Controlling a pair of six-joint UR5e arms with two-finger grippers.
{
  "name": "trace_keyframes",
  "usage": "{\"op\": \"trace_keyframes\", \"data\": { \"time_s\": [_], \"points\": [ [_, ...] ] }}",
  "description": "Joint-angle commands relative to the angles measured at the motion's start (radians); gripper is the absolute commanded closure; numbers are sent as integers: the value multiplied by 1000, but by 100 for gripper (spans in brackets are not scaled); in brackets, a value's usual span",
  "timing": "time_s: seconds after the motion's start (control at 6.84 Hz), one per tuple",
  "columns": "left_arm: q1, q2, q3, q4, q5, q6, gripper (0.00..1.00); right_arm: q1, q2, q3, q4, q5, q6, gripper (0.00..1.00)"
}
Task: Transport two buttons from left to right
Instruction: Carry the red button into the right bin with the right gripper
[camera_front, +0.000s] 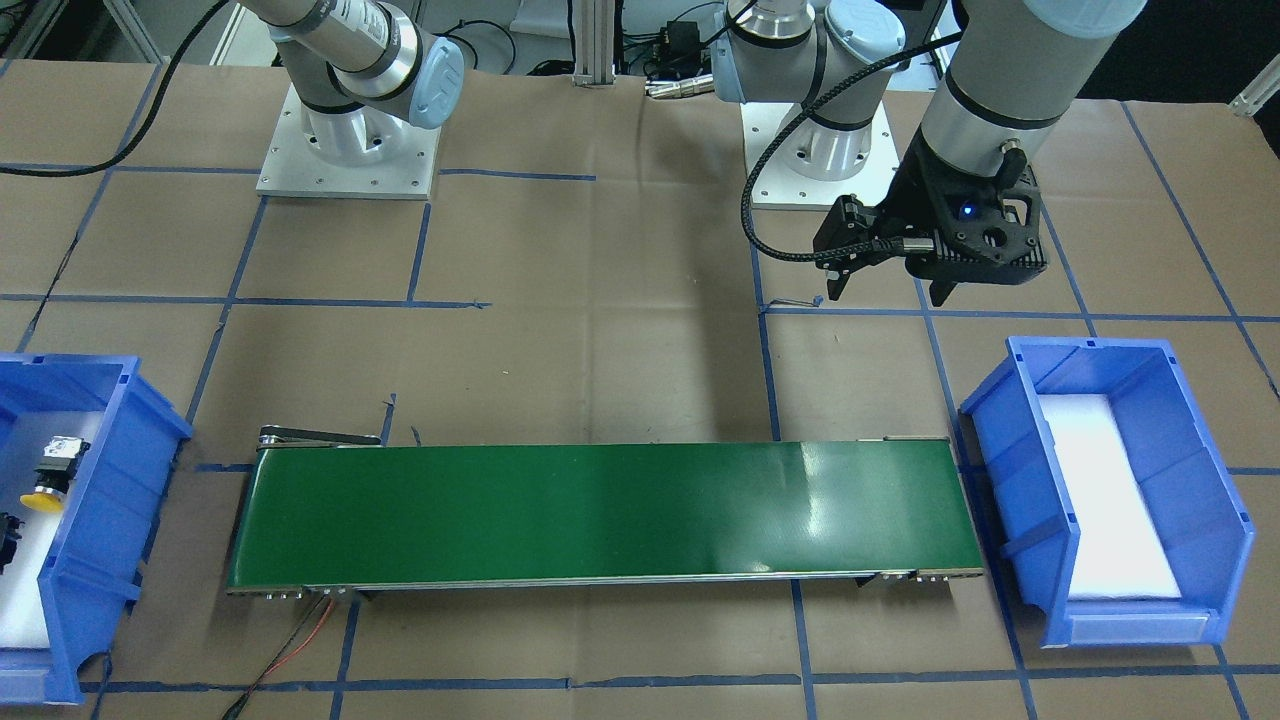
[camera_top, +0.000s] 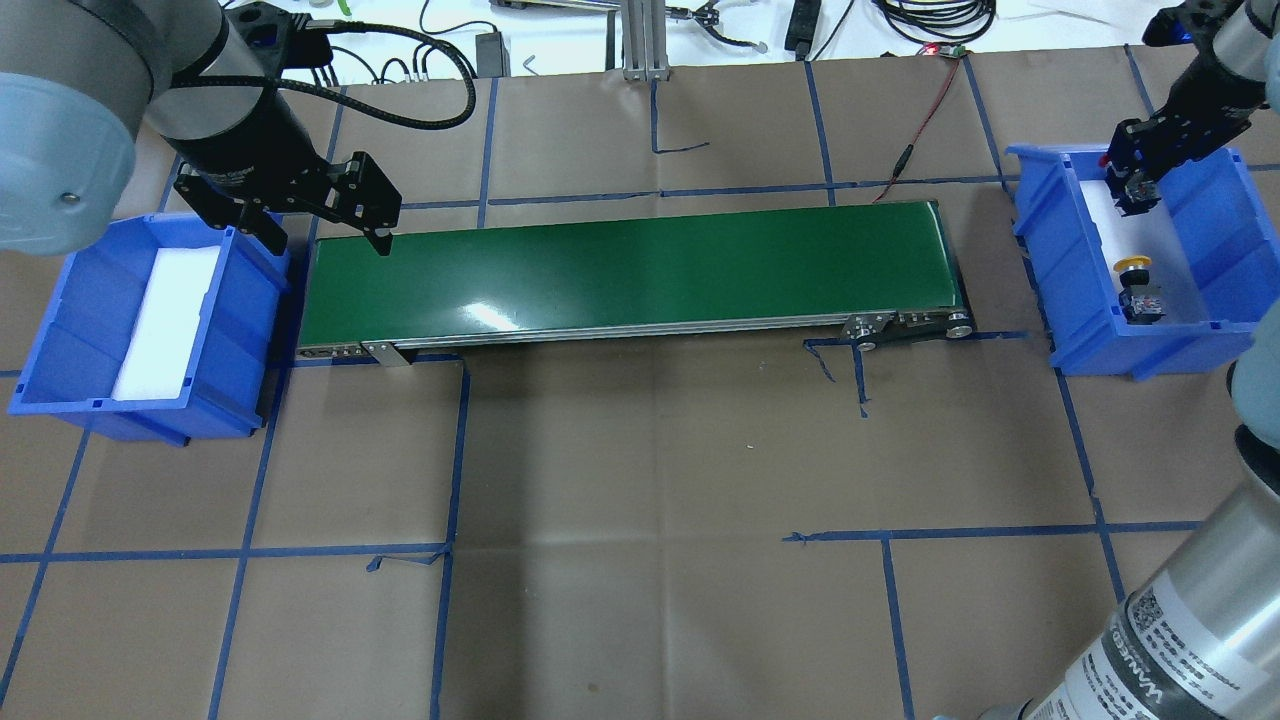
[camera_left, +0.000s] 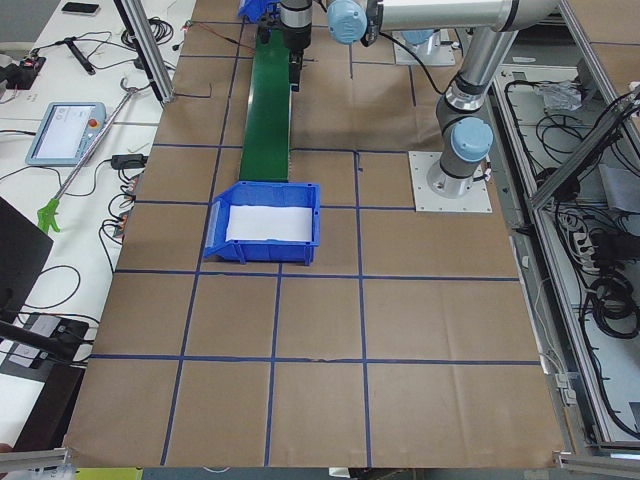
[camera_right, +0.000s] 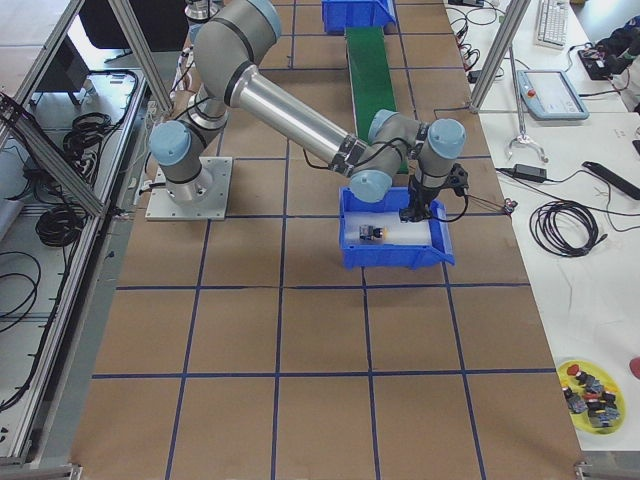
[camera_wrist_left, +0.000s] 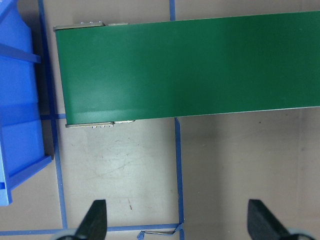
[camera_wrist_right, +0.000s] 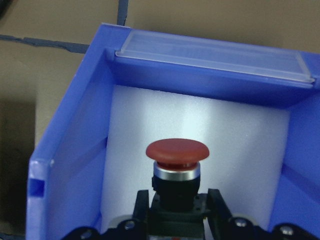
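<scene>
1. Front-facing view: the left gripper (camera_front: 890, 290) was seen over the paper-covered table (camera_front: 600, 350), on the robot's side of the left bin (camera_front: 1000, 470), with its claw spread apart and nothing held. White foam (camera_front: 1110, 500) was seen lining that bin. The green conveyor (camera_front: 600, 515) was laid between the left bin and the right bin (camera_front: 100, 500). The yellow button (camera_front: 48, 482) was found on its side in the right bin.
2. Overhead view: the left gripper (camera_top: 328, 240) was placed over the table beside the conveyor's (camera_top: 630, 270) left end, just beside the left bin (camera_top: 60, 330), claw apart. The right gripper (camera_top: 1135, 190) was set in the far part of the right bin (camera_top: 1060, 300). The yellow button (camera_top: 1138, 285) was seen in the near part, apart from that gripper.
3. Left side view: the left bin (camera_left: 265, 250) was seen nearest, with the conveyor (camera_left: 265, 110) beyond it. The left gripper was seen here with nothing held.
4. Right side view: the right gripper (camera_right: 412, 212) was seen inside the right bin (camera_right: 395, 258), with the yellow button (camera_right: 372, 234) beside it. A yellow dish (camera_right: 590, 392) of small parts was noted on the side bench.
5. Left wrist view: both fingers (camera_wrist_left: 95, 220) were seen well apart, with bare table between them.
6. Right wrist view: the red button (camera_wrist_right: 177, 152) was clamped at its black neck by the right gripper (camera_wrist_right: 177, 210), over the foam inside the right bin. Contact with the foam could not be told.
</scene>
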Motion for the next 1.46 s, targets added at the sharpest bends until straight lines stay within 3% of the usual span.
{"op": "trace_keyframes", "data": {
  "time_s": [0.0, 0.44, 0.58, 0.73, 0.88, 1.32],
  "points": [
    [0, 0, 0, 0, 1, 0, 1, -1, 46, 1, -15, -5, -16, 98],
    [0, 0, 0, 0, 1, 0, 1, -3, 51, 26, -20, -14, -12, 97],
    [0, 0, 0, 0, 0, 0, 1, -3, 55, 24, -21, -17, -12, 86],
    [0, 0, 0, 0, 0, 0, 1, -3, 55, 14, -36, -11, -8, 31],
    [0, 1, 0, 0, 0, 0, 1, -3, 54, 14, -44, -9, -2, 5],
    [0, 1, 0, 0, 0, 0, 1, -1, 38, 11, -41, -15, 3, 4]
  ]
}}
